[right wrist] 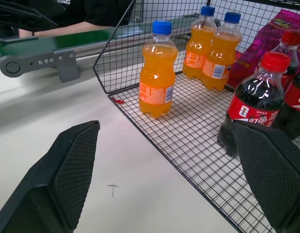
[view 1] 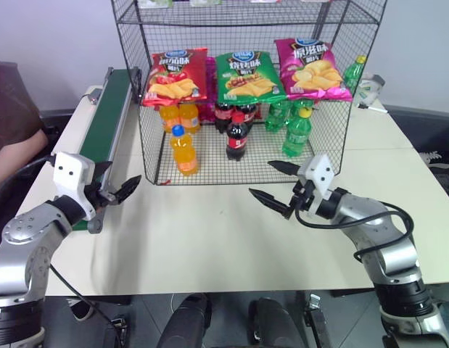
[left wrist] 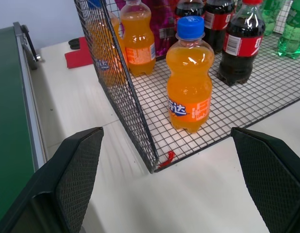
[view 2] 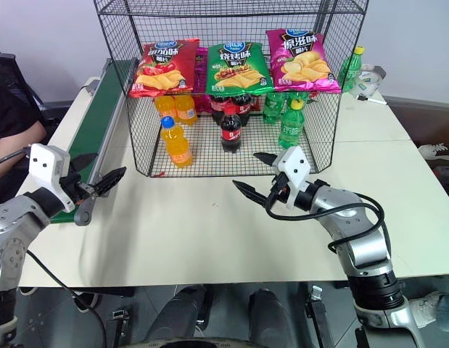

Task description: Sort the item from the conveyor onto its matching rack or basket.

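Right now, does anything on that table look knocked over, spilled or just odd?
Nothing stands out. The orange bottle stands upright on the rack's bottom tier, apart from the other orange bottles behind it. No spill shows, and both grippers are open.

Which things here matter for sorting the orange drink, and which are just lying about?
Job:
orange drink bottle, standing at the front of the rack's bottom tier
conveyor
black wire rack

Lying about:
cola bottle
green bottles
crisp bags
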Robot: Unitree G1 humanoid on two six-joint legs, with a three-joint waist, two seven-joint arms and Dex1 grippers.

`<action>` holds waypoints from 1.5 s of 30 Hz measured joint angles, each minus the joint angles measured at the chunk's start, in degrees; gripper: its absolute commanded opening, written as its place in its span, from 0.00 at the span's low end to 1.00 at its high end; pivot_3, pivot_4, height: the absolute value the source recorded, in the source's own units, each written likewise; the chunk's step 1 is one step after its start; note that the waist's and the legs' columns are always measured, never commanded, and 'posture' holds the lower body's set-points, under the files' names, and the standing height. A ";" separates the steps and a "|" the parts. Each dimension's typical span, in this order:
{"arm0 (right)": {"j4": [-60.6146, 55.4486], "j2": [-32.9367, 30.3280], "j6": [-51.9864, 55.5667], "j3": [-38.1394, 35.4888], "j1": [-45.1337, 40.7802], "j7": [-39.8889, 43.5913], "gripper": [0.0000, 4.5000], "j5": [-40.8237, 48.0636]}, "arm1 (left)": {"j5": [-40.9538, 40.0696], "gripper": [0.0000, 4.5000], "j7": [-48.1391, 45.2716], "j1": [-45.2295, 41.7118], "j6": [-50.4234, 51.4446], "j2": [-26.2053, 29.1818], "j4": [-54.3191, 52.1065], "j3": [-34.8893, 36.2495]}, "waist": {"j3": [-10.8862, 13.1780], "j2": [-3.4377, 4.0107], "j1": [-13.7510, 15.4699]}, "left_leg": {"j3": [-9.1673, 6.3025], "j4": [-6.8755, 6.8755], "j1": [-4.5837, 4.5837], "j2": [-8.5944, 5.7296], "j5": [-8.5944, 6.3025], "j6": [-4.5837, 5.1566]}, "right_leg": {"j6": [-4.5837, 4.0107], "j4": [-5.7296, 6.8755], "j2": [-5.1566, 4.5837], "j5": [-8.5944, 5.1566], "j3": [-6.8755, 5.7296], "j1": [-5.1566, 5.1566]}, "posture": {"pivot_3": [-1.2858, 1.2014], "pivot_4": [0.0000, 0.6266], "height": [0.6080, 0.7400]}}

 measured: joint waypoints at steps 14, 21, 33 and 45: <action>0.14 0.43 -0.01 0.07 -0.25 0.07 1.00 0.00 | 0.01 0.98 0.04 -0.01 -0.02 -0.01 0.04 0.04 | 0.00 0.00 0.00 | 0.00 0.00 0.00 0.00 0.00 0.00 | 0.00 0.00 0.00 0.00 0.00 -0.01 | 0.52 0.24 1.00; 1.63 1.52 -0.65 0.72 -1.67 0.03 1.00 -0.28 | 0.02 0.98 1.25 -0.39 -0.02 -0.11 0.44 0.09 | 0.00 0.00 -0.01 | 0.00 -0.03 0.00 0.00 0.00 0.00 | 0.01 -0.02 0.00 0.00 0.00 -0.03 | 0.52 0.24 1.00; 2.21 1.74 -1.20 0.77 -1.84 0.04 1.00 -0.49 | -0.64 0.98 3.25 -0.39 0.65 -0.80 0.44 0.71 | 0.00 0.00 -0.01 | 0.00 -0.03 0.00 0.00 0.00 0.00 | 0.01 -0.02 0.01 0.01 0.00 -0.02 | 0.52 0.24 1.00; 2.74 1.76 -1.20 0.79 -2.15 0.58 1.00 -0.49 | -1.05 0.98 8.12 0.22 1.28 -2.97 0.42 4.86 | 0.00 0.00 -0.01 | 0.00 -0.03 0.00 0.00 0.00 0.00 | 0.02 -0.02 0.01 0.01 0.00 -0.03 | 0.52 0.24 1.00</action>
